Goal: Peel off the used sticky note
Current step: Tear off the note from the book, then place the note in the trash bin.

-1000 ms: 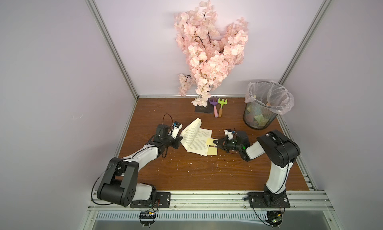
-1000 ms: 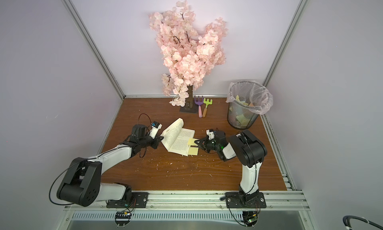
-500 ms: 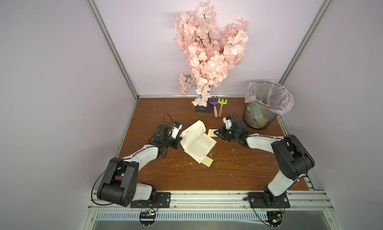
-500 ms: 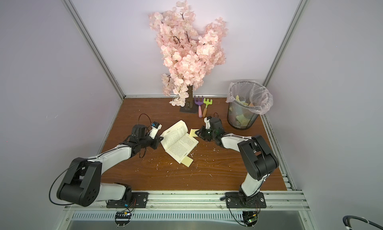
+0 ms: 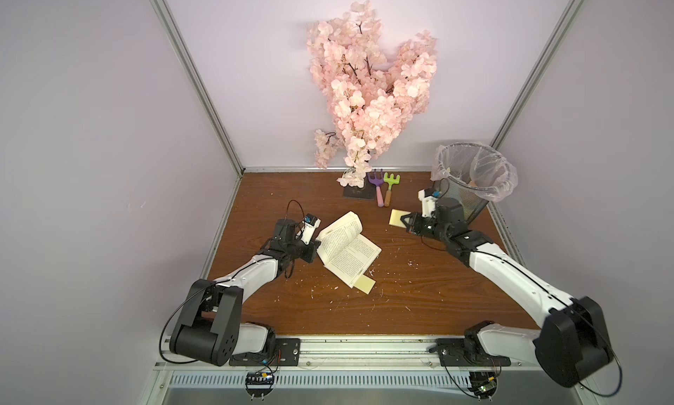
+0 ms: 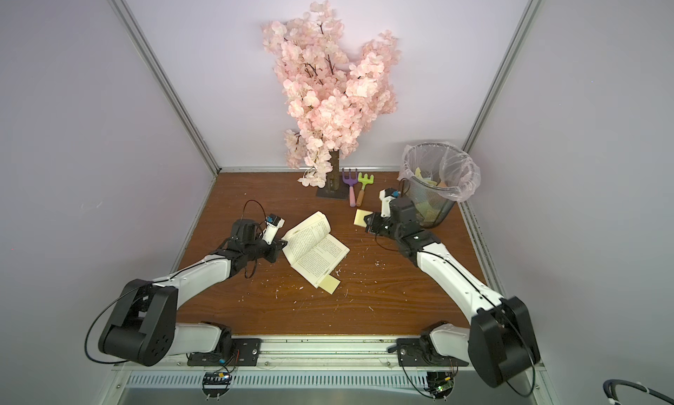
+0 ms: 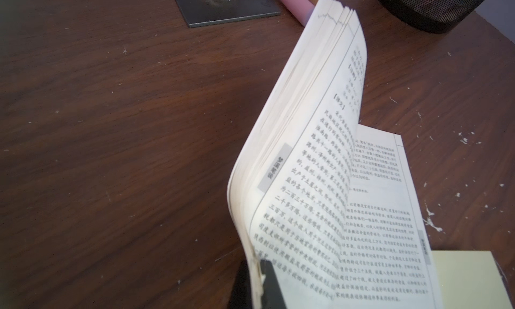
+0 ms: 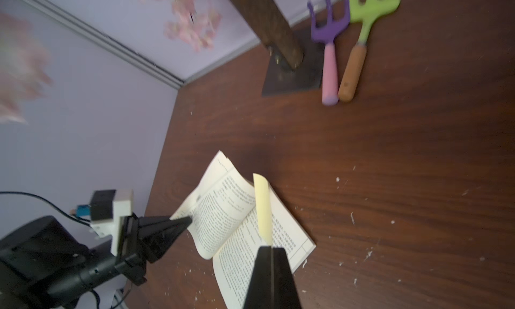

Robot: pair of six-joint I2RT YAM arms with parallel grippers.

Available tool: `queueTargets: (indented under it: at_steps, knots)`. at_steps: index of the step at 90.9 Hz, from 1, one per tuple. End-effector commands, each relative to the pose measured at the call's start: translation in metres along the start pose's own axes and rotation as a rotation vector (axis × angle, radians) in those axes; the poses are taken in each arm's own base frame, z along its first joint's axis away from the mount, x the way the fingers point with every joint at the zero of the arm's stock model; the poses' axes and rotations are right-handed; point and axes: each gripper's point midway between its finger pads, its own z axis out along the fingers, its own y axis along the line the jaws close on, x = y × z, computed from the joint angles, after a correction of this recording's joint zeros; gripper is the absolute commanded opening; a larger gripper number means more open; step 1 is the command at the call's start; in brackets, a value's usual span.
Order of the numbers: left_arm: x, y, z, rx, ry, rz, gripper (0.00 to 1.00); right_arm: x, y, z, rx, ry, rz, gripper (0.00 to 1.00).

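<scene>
Currently, right hand [image 5: 407, 225]: clamped on the sticky note [image 5: 396, 217], which is held apart from the book [image 5: 350, 255].
Left hand [image 5: 316, 243]: book's raised pages are gripped.

The left gripper [image 7: 257, 271] clamped a lifted sheaf of pages of an open book [image 7: 320, 182] between its black fingers [image 7: 271, 288], the leaves arching over the flat page of Chinese print. A yellow sticky note [image 7: 468, 279] jutted past that page's outer edge. Beyond, on the dark, white-flecked bench [image 7: 111, 126], were a metal base plate [image 7: 223, 7], a pink handle [image 7: 292, 4] and a black mesh bin [image 7: 432, 7].
</scene>
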Motion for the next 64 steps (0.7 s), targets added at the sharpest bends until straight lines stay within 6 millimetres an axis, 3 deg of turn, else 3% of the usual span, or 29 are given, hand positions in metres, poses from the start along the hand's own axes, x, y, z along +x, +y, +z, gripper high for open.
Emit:
queueTargets:
  at_steps: [1,21,33,48,64]
  knots:
    - [0.009,0.006,-0.003,-0.028,0.038,-0.015,0.02,-0.041,-0.004,-0.033,0.042,-0.112,-0.008,0.0]
    - [0.008,0.007,-0.005,-0.041,0.037,-0.017,0.02,-0.128,-0.014,-0.1,0.163,-0.396,0.004,0.0]
    - [0.008,0.008,-0.005,-0.044,0.037,-0.017,0.02,-0.174,-0.046,-0.126,0.266,-0.494,0.05,0.0]
    - [0.006,0.009,-0.006,-0.052,0.03,-0.015,0.02,-0.207,-0.101,-0.12,0.37,-0.498,0.124,0.0]
    - [0.006,0.009,-0.007,-0.052,0.03,-0.014,0.02,-0.227,-0.133,-0.098,0.423,-0.473,0.146,0.04]
